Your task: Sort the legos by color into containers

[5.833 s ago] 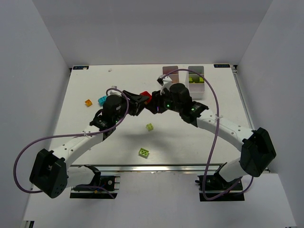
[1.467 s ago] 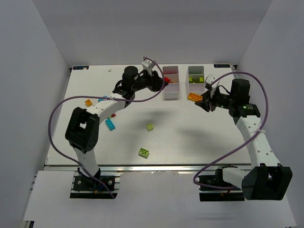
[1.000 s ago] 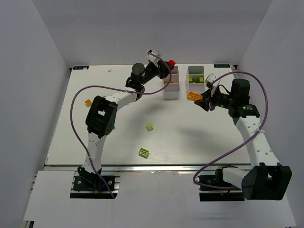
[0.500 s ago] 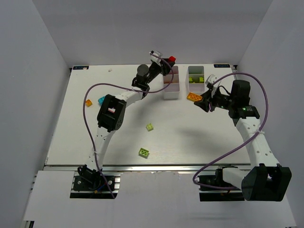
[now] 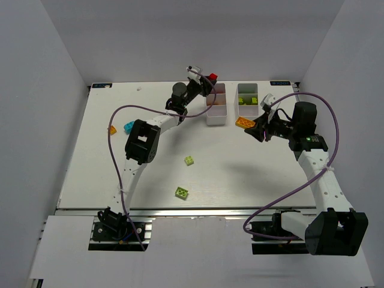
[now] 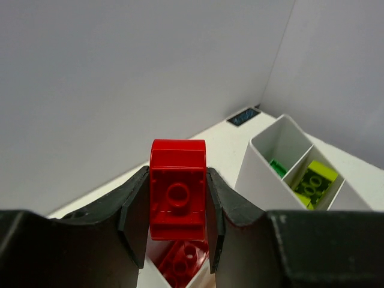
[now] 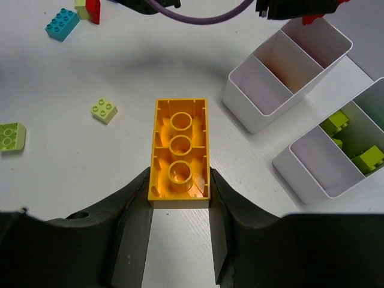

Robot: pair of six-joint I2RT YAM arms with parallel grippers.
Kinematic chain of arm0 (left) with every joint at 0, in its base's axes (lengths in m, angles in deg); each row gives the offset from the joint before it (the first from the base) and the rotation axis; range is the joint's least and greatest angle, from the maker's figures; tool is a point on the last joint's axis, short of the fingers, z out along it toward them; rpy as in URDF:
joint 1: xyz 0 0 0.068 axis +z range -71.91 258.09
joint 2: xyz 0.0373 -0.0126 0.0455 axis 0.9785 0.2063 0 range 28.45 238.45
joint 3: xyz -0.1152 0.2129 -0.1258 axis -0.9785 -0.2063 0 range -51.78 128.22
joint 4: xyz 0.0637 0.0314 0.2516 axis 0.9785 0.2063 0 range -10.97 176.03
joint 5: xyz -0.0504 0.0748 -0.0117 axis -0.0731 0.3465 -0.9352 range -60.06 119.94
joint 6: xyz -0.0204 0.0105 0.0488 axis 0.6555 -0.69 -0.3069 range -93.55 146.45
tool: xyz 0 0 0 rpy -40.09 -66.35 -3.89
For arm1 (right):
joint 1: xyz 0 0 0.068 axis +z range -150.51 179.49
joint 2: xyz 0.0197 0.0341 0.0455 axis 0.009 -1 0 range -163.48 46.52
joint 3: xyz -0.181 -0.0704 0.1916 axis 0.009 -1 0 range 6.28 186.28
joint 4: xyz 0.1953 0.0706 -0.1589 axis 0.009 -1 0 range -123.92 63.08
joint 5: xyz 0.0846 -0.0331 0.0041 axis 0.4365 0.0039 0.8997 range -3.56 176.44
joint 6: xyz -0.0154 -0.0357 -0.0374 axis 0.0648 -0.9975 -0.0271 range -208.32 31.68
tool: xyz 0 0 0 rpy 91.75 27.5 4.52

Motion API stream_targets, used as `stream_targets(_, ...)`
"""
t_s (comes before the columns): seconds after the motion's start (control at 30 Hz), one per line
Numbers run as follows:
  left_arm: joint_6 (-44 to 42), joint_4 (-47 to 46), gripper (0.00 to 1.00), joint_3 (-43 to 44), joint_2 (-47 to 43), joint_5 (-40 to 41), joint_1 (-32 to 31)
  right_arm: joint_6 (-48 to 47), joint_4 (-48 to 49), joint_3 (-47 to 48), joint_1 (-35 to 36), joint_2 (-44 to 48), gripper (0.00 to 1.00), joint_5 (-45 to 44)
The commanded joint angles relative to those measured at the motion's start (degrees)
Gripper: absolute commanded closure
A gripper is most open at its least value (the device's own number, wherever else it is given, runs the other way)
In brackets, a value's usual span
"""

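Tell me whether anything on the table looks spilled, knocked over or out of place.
Nothing stands out. The left gripper holds a red brick above the left bin. The right gripper holds an orange brick. The loose lime brick and cyan brick on the table look merely unsorted, not spilled.

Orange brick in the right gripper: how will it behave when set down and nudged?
The orange brick looks like rigid moulded plastic, so probably stiff. Its hollow underside suggests it is light. Held by smooth long sides in the right gripper, it might slip; flat and boxy, it should slide, not roll.
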State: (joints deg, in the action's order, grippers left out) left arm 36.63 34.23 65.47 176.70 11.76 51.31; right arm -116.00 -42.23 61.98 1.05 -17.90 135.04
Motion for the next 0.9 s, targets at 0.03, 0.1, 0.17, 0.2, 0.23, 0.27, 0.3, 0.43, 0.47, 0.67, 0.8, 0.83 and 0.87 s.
stream_targets(0.03, 0.46, 0.94, 1.00, 2.89, 0.20, 0.77, -0.02, 1.31, 2.30, 1.07, -0.24, 1.23, 1.00, 1.59)
stream_targets(0.1, 0.81, 1.02, 0.98, 3.59, 0.90, 0.86, -0.02, 1.49, 2.30, 1.16, -0.24, 1.23, 1.00, 1.59)
stream_targets(0.17, 0.90, 1.38, 0.96, 4.73, 1.34, 0.95, -0.02, 1.58, 2.22, 1.07, -0.24, 1.32, 1.00, 1.59)
stream_targets(0.2, 0.99, 1.46, 0.95, 4.83, 1.61, 1.03, -0.02, 1.75, 2.30, 0.99, -0.24, 1.32, 1.00, 1.59)
stream_targets(0.23, 1.07, 1.47, 0.93, 5.00, 1.70, 1.04, -0.02, 1.84, 2.30, 0.90, -0.24, 1.23, 1.00, 1.59)
stream_targets(0.27, 1.16, 1.55, 0.91, 5.09, 1.87, 1.12, -0.02, 1.93, 2.39, 0.81, -0.24, 1.32, 1.00, 1.67)
stream_targets(0.3, 1.16, 1.73, 0.87, 5.18, 2.05, 1.47, -0.02, 2.02, 2.39, 0.90, -0.24, 1.23, 1.00, 1.67)
stream_targets(0.43, 1.34, 1.91, 0.80, 5.09, 2.14, 1.91, -0.02, 2.11, 2.39, 0.64, -0.24, 1.32, 1.00, 1.76)
stream_targets(0.47, 1.34, 1.99, 0.79, 5.09, 2.22, 1.91, -0.02, 2.11, 2.39, 0.64, -0.24, 1.32, 1.00, 1.85)
stream_targets(0.67, 0.90, 3.05, 0.65, 4.74, 1.87, 2.79, -0.02, 2.11, 2.48, 0.55, -0.24, 1.23, 1.00, 1.85)
stream_targets(0.8, -0.07, 4.01, 0.57, 5.00, 1.70, 3.49, -0.11, 2.11, 2.48, 0.46, -0.24, 1.23, 1.00, 2.03)
stream_targets(0.83, -0.33, 4.28, 0.55, 5.18, 1.78, 3.93, -0.11, 2.11, 2.48, 0.46, -0.24, 1.23, 1.00, 2.03)
stream_targets(0.87, -0.59, 4.54, 0.51, 5.44, 1.78, 4.11, -0.11, 2.11, 2.48, 0.55, -0.24, 1.23, 1.00, 2.11)
